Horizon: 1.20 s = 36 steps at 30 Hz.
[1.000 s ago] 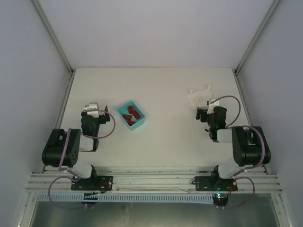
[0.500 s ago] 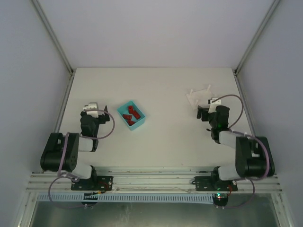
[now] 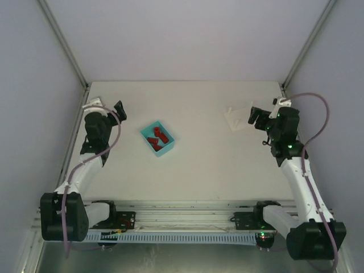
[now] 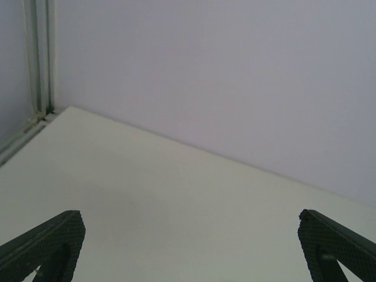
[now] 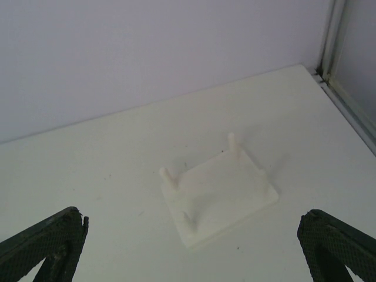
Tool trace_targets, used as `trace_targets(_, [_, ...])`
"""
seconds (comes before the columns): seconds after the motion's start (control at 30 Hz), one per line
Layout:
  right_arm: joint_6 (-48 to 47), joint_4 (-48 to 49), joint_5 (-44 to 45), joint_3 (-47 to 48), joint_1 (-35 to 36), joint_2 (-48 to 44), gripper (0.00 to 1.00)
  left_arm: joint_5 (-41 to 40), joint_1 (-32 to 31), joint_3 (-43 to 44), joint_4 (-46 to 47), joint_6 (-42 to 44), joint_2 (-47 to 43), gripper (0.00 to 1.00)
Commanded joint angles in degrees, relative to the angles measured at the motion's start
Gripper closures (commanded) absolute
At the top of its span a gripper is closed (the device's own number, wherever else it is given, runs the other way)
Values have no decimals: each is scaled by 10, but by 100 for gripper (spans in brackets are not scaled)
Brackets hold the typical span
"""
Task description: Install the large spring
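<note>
The red springs [image 3: 154,139] lie together in a small blue bin [image 3: 149,126] on the white table [image 3: 199,165], left of centre. They are too small from above to tell which is the large one. No gripper touches them.

The left gripper [image 3: 119,109] hangs near the far left edge of the table, well apart from the bin and further away than it. In the left wrist view its textured black fingers [image 4: 50,241] sit at the two bottom corners, spread wide, with only bare table and the back wall between them.

The right gripper [image 3: 253,115] hovers at the far right, just beside the white base plate [image 3: 236,118] and pointing toward it. In the right wrist view its fingers [image 5: 47,238] are also spread wide with nothing between them. The plate lies flat on the table between and beyond them. Short upright pegs [image 5: 232,140] stand at its corners, and no spring sits on any of them.
</note>
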Motion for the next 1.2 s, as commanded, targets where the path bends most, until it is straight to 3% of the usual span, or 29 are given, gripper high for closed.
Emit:
trace_targets(0.0, [66,-250,8,65,-3,-7,1,-11,1,83,-218,-146,-1,1])
trace_targets(0.17, [113,-206,-111,32,-3,-34,1,167,5,24,-116,-174,-19,1])
trace_targets(0.3, [142,-212,-165,31,6,-14,1,214,-4,40,-140,-161,-2,1])
trace_targets(0.47, [121,-193,-161,-1,72,-10,1,145,-67,57,-178,-83,14,7])
trace_targets(0.77, [64,-112,11,-49,236,-24,1,-21,-191,113,-244,18,103,38])
trace_targets(1.0, [61,-59,59,-84,264,-4,1,-65,-234,164,-278,61,192,55])
trace_targets(1.17, [59,-47,73,-87,271,14,1,-54,-241,169,-271,63,225,58])
